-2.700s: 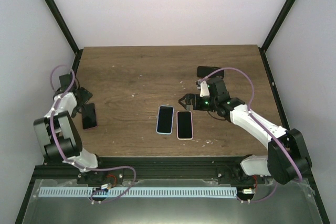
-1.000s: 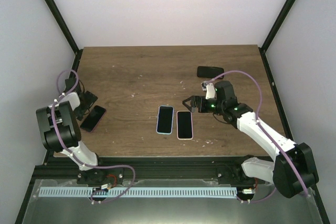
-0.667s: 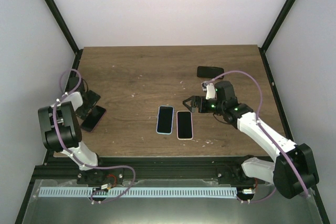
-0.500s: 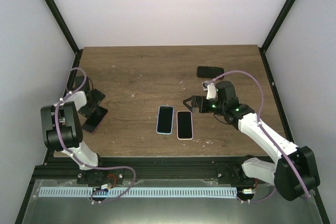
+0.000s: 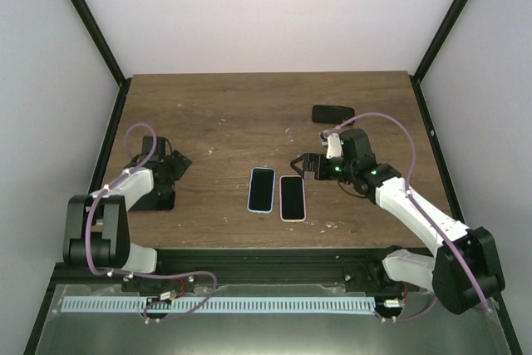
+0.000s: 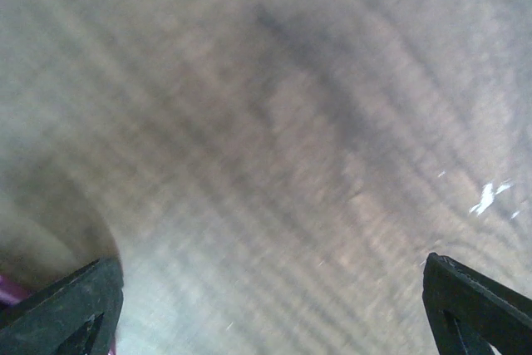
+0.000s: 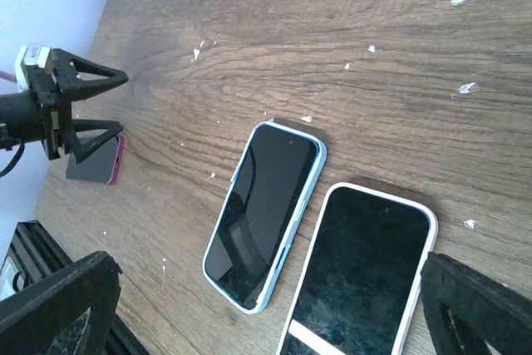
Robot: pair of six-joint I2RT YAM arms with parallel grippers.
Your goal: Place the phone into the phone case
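Wide open and empty, that is how both pincers stand: my left pincer (image 5: 175, 162) has nothing between its tips but bare wood in its own wrist view, and my right pincer (image 5: 298, 162) hangs with spread fingers just beside the two handsets in the middle, gripping neither.

What has changed is on my left. A moment ago that arm was folded back at the table's left edge, over the magenta-edged phone (image 7: 96, 160); now it has swung inward toward the middle, and the phone lies flat on the wood just under and behind the tips, let go. My right arm has scarcely moved in that time. I take this to mean the phone has been nudged in from the edge but not picked up, so the fitting itself is not yet begun.

At centre the blue-rimmed phone (image 5: 261, 189) and the white-rimmed phone (image 5: 292, 198) lie face up, side by side, nearly touching. Well apart, toward the far right, lies a dark flat piece (image 5: 332, 113); it may be the case, though from above I cannot tell it from another handset.

Underneath is a brown wood-grain table (image 5: 216, 106), flecked with pale chips. Plain white walls (image 5: 266, 14) close it in, with black frame posts (image 5: 87, 18) at the corners.
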